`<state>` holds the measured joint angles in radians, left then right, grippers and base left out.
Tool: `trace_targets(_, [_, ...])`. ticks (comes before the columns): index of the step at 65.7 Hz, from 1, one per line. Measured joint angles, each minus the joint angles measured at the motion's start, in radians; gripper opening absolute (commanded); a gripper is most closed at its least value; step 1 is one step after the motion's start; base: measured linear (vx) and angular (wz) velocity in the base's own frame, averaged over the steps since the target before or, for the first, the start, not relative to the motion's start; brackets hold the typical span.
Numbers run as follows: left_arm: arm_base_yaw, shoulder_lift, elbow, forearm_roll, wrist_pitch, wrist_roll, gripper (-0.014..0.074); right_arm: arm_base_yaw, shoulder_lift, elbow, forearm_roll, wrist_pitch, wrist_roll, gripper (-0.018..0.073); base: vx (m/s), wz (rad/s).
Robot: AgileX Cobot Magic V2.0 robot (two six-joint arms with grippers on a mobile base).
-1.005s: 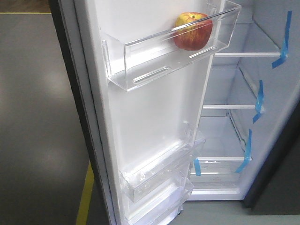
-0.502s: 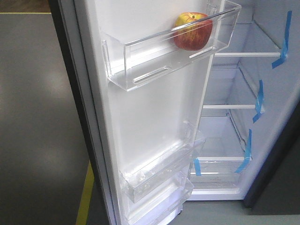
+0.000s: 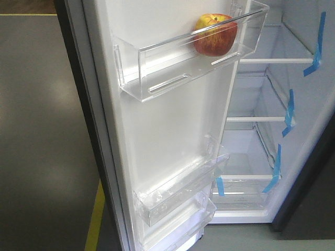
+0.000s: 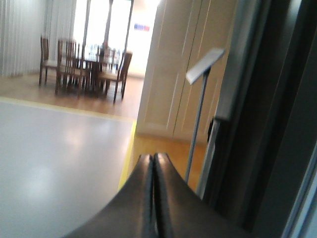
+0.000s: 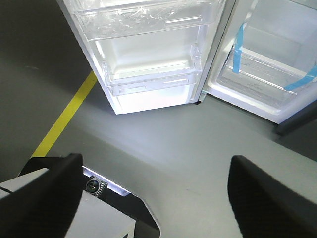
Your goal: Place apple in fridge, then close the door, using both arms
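Observation:
The red-and-yellow apple (image 3: 215, 35) sits in the top clear bin (image 3: 157, 68) on the white inner side of the open door (image 3: 167, 125). To its right the fridge (image 3: 259, 146) shows white shelves and blue tape strips. No arm appears in the front view. My left gripper (image 4: 152, 158) is shut with nothing between its fingers and hangs over the floor beside a dark panel edge (image 4: 270, 124). My right gripper (image 5: 156, 163) is open and empty, well above the grey floor in front of the door's lower bins (image 5: 148, 74).
A yellow floor line (image 5: 64, 116) runs left of the door's foot. The robot's base with a small lens (image 5: 95, 186) lies under the right gripper. A sign stand (image 4: 198, 114), beige cabinets and a distant table with chairs (image 4: 84, 64) show in the left wrist view.

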<state>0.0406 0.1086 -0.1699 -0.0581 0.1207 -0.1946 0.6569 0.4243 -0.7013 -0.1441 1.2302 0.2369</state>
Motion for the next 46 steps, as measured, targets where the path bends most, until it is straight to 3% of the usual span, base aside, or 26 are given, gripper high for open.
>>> trace_targets(11, [0.000,0.233,-0.200,0.000,0.237,0.036,-0.0006,0.000,0.000,0.000,0.000,0.001,0.000,0.0564,0.00,0.00])
trace_targets(22, [0.000,0.492,-0.373,0.000,0.401,0.104,-0.0006,0.000,0.000,0.000,0.000,0.001,0.000,0.0564,0.00,0.00])
trace_targets(33, [0.000,0.736,-0.526,0.000,0.505,0.153,-0.0006,0.000,0.000,0.000,0.000,0.001,0.000,0.0564,0.00,0.00])
trace_targets(46, [0.000,0.982,-0.687,0.000,0.544,0.204,-0.0006,0.000,0.000,0.000,0.000,0.001,0.000,0.0564,0.00,0.00])
